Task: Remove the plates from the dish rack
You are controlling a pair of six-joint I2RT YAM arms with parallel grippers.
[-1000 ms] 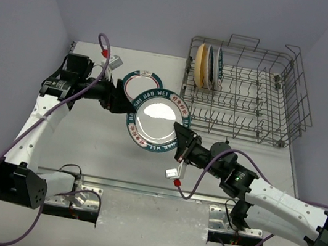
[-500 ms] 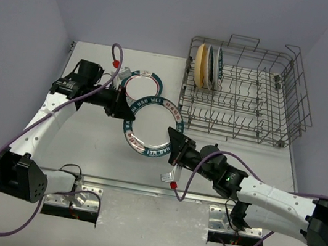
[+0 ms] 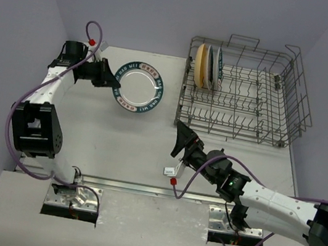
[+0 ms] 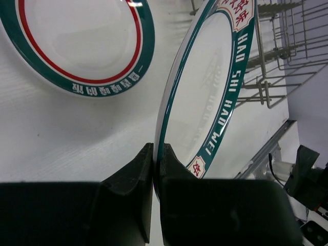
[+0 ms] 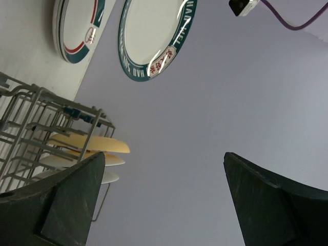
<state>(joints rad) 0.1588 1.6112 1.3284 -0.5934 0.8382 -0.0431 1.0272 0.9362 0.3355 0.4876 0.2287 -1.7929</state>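
My left gripper [image 3: 109, 79] [image 4: 156, 149] is shut on the rim of a white plate with a teal band [image 3: 137, 86] [image 4: 205, 97] [image 5: 156, 36], held tilted at the far left of the table. Just beyond it another teal-rimmed plate with a red ring [image 4: 77, 41] [image 5: 77, 25] lies flat on the table. The grey wire dish rack [image 3: 258, 122] [image 5: 31, 123] stands at the far right. A tan-yellow plate [image 3: 199, 65] [image 5: 92, 145] and two others [image 3: 214, 65] stand upright in its left end. My right gripper [image 3: 180, 139] [image 5: 164, 156] is open and empty, just in front of the rack.
A small white camera [image 3: 169, 171] on a purple cable is fixed to the right arm. A metal rail [image 3: 141, 188] runs along the table's near edge. Purple walls close in the left, back and right sides.
The right gripper let go of the plate, opened wide and drew back. The left gripper shut on the plate's rim and carried it to the far left, over the plate lying there.
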